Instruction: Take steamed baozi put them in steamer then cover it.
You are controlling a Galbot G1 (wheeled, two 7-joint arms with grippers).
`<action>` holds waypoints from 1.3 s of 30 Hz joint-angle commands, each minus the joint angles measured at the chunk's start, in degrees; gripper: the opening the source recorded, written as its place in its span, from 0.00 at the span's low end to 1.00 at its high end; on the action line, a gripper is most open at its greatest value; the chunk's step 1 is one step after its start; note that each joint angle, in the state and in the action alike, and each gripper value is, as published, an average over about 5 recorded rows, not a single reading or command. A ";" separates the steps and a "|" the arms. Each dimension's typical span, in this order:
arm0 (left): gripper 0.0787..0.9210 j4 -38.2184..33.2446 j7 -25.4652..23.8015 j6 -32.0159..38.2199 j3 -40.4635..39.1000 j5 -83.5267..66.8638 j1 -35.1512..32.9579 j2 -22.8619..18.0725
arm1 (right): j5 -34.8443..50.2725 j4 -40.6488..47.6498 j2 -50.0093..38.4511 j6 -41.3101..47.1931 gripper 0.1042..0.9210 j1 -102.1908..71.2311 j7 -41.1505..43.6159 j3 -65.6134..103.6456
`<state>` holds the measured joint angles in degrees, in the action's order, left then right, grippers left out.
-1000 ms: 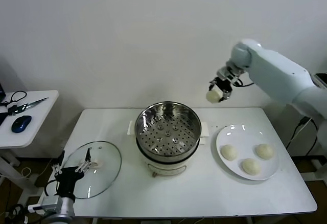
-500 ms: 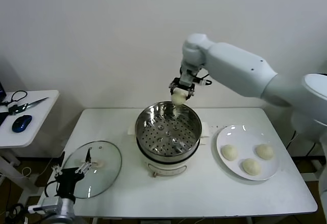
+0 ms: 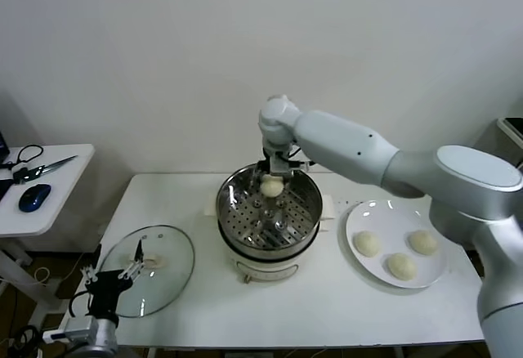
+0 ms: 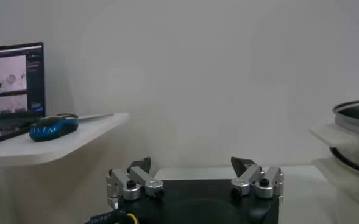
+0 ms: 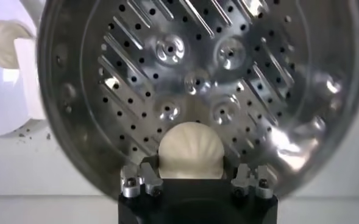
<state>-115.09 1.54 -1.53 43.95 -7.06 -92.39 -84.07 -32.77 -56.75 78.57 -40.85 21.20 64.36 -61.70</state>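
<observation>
My right gripper [image 3: 271, 180] is shut on a cream baozi [image 3: 271, 186] and holds it inside the far side of the steel steamer [image 3: 245, 231], just above the perforated floor. In the right wrist view the baozi [image 5: 190, 151] sits between the fingers over the steamer floor [image 5: 197, 79]. Three more baozi [image 3: 367, 243] [image 3: 422, 241] [image 3: 401, 266] lie on the white plate [image 3: 372, 212] to the right of the steamer. My left gripper [image 3: 122, 278] is held well above the table at the front left, open and empty, beside the glass lid [image 3: 167, 272].
A small white side table [image 3: 45, 180] with a blue mouse [image 3: 34, 198] and scissors stands at the far left. The steamer's white pot base has side handles [image 3: 328, 209]. The white wall is close behind the table.
My right arm has swung left from above the plate to over the steamer and lowered the baozi into the basket. The left arm has not moved.
</observation>
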 commanded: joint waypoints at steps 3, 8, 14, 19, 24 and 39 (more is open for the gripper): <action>0.88 0.22 0.03 0.11 0.06 -0.18 -0.08 0.13 | -5.13 0.40 1.31 -1.56 0.72 -3.31 -0.74 0.66; 0.88 0.25 0.03 0.17 0.02 -0.19 -0.16 0.12 | -6.13 1.22 1.56 -1.40 0.75 -3.72 -1.20 1.16; 0.88 0.23 0.06 0.25 0.04 -0.19 -0.32 0.12 | -5.70 0.77 0.95 -0.71 0.87 -3.66 -1.38 2.64; 0.88 0.03 0.09 0.14 0.22 -0.18 -0.44 0.21 | -2.67 -2.71 -1.71 -1.46 0.88 -0.50 -0.58 3.69; 0.88 -0.40 0.14 -0.07 0.33 -0.15 -0.53 0.28 | 4.03 -8.25 -7.53 -0.73 0.88 4.48 0.67 3.24; 0.88 -1.55 0.10 -0.30 -0.96 0.44 -0.99 -0.10 | 48.96 -21.28 -40.27 41.73 0.88 22.91 -2.95 -18.96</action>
<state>-116.48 1.67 -1.88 43.15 -6.66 -93.36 -84.09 -2.49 -72.36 51.67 -17.07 36.89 61.45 -72.56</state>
